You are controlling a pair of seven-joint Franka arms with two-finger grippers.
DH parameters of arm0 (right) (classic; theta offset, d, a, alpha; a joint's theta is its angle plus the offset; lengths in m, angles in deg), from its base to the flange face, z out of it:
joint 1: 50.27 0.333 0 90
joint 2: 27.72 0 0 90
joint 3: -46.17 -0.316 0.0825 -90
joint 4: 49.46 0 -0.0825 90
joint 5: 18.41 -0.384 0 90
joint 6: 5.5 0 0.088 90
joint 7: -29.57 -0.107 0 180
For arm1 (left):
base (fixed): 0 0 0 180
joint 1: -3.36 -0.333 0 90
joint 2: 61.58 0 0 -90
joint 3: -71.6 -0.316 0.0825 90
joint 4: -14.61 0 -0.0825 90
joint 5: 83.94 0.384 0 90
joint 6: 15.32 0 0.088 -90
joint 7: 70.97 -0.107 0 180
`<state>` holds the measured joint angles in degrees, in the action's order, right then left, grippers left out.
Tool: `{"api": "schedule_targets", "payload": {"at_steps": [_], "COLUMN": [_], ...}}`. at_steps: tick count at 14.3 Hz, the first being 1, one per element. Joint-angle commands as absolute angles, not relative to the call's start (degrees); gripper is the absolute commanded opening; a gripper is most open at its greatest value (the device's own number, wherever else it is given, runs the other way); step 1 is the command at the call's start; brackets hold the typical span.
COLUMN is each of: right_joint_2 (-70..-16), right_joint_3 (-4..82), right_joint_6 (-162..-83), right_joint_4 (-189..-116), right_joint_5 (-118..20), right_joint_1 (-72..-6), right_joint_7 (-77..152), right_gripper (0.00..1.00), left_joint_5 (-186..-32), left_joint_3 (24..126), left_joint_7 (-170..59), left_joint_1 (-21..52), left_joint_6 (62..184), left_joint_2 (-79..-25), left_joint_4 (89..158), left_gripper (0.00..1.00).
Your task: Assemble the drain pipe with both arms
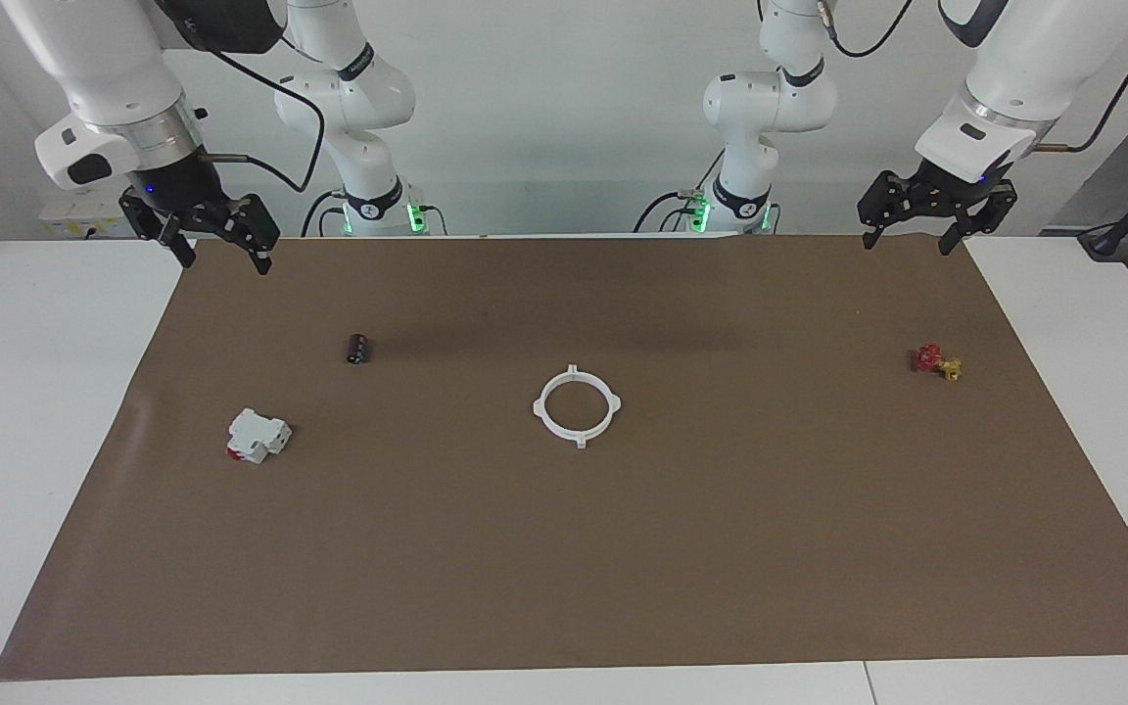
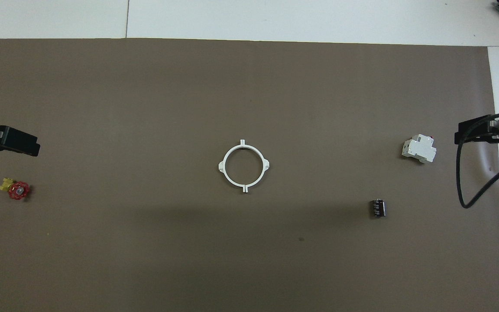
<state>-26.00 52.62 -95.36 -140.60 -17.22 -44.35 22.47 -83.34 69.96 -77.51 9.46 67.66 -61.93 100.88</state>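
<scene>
The drain pipe (image 1: 611,404) lies flat in the middle of the brown mat as one joined white ring with outer tabs; it also shows in the overhead view (image 2: 223,166). My left gripper (image 1: 907,243) hangs open and empty in the air over the mat's side at the left arm's end. My right gripper (image 1: 226,262) hangs open and empty over the mat's side at the right arm's end. Both grippers are well apart from the ring. In the overhead view the left gripper (image 2: 15,144) and the right gripper (image 2: 474,132) show only at the view's side edges.
A blocky white piece with a red part (image 1: 257,436) and a small black cylinder (image 1: 358,349) lie on the mat toward the right arm's end. A small red and yellow valve (image 1: 936,361) lies toward the left arm's end. The brown mat (image 1: 564,568) covers most of the white table.
</scene>
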Motion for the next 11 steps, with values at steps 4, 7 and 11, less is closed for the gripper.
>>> {"api": "schedule_targets", "payload": {"at_steps": [4,7,11], "right_joint_2": [-26.32,-25.96,-25.7], "right_joint_3": [52.23,52.67,52.41], "right_joint_6": [-92.08,-92.25,-92.07], "right_joint_4": [-138.58,-139.1,-139.46], "right_joint_5": [-17.35,-19.64,-19.9], "right_joint_1": [-44.56,-45.17,-44.47], "right_joint_7": [25.88,25.62,25.79], "right_gripper": [1.0,1.0,1.0], "left_joint_5": [-84.29,-84.38,-84.38], "left_joint_3": [70.28,70.28,70.28], "left_joint_7": [-78.18,-78.27,-78.44], "left_joint_1": [7.76,7.06,6.97], "left_joint_6": [68.96,68.26,68.35], "left_joint_2": [-64.04,-64.04,-64.13], "left_joint_4": [102.76,102.76,102.85], "left_gripper": [1.0,1.0,1.0]}}
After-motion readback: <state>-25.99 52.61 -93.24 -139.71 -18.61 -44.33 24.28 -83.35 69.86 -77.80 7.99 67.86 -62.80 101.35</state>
